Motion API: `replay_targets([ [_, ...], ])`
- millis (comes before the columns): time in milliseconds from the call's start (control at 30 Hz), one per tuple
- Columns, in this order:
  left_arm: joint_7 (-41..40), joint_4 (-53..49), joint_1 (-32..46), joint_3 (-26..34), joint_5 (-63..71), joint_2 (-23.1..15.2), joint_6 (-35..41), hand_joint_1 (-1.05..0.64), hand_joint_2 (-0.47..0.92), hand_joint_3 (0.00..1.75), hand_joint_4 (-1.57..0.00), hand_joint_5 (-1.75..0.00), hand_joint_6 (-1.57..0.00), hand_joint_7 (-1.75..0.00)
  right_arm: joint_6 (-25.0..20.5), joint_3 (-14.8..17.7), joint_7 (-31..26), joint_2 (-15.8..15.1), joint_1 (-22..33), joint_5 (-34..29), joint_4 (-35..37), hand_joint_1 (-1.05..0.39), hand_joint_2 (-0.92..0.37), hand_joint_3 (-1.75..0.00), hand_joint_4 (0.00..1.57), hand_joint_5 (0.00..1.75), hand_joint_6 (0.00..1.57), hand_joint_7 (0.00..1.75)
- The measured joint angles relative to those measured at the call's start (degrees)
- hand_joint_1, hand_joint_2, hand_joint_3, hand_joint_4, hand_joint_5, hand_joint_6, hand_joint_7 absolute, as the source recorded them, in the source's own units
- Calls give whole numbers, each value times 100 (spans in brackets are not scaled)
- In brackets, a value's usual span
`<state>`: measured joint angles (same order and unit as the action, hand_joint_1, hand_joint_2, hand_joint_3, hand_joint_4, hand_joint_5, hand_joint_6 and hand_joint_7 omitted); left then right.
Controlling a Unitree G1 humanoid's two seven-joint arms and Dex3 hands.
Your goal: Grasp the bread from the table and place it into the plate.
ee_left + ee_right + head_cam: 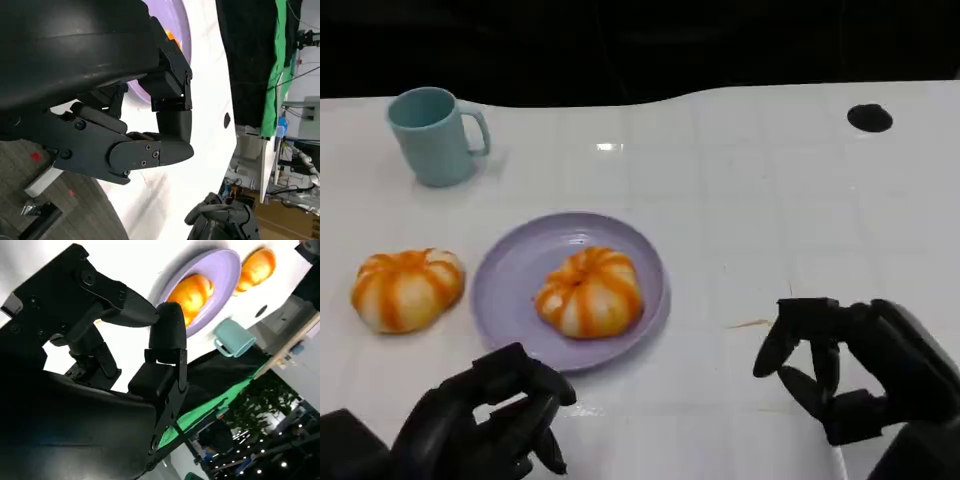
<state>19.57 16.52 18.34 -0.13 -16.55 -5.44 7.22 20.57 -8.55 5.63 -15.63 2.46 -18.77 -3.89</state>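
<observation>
Left hand (485, 420): low over the table's near edge, fingers curled loosely inward with nothing between them, so clenched on air rather than grasping. Right hand (850, 365): off to the far side of the left one, likewise empty, its fingers (790, 340) bent toward one another with a gap between them (whether they meet cannot be told from the head view). Plate (510, 270): lilac, round, just ahead of the left hand and slightly toward the right one, well within reach of either. Bun (590, 292): orange-striped bread, resting inside the plate, nearer the rim on the right hand's side; apparently set there as the task asks. Second bun (408, 288): same kind, on the bare table (770, 220) ahead of the left hand and outward from it, just beside the plate but apart from its rim; it lies closest to the left hand, which likely makes that hand the one to fetch it. Mug (435, 135): pale teal, upright, handle turned toward the plate side, well beyond the second bun. Dark round spot (869, 118): far ahead of the right hand, on the tabletop.
</observation>
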Motion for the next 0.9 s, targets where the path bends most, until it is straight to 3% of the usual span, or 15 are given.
replay_targets([
  [533, -1, 3, -6, -19, -13, -16, 37, -49, 92, 40, -72, -160, -73, -121, -534, 356, 301, -199, 1008, 43, -1004, -9, -37, -121, 94, 175, 83, 131],
  [900, -1, -6, -39, -12, -13, -24, 52, -48, 92, 41, -73, -159, -73, -120, -384, 445, 50, -171, 1344, 7, -1029, -6, -37, -124, 95, 175, 84, 133],
])
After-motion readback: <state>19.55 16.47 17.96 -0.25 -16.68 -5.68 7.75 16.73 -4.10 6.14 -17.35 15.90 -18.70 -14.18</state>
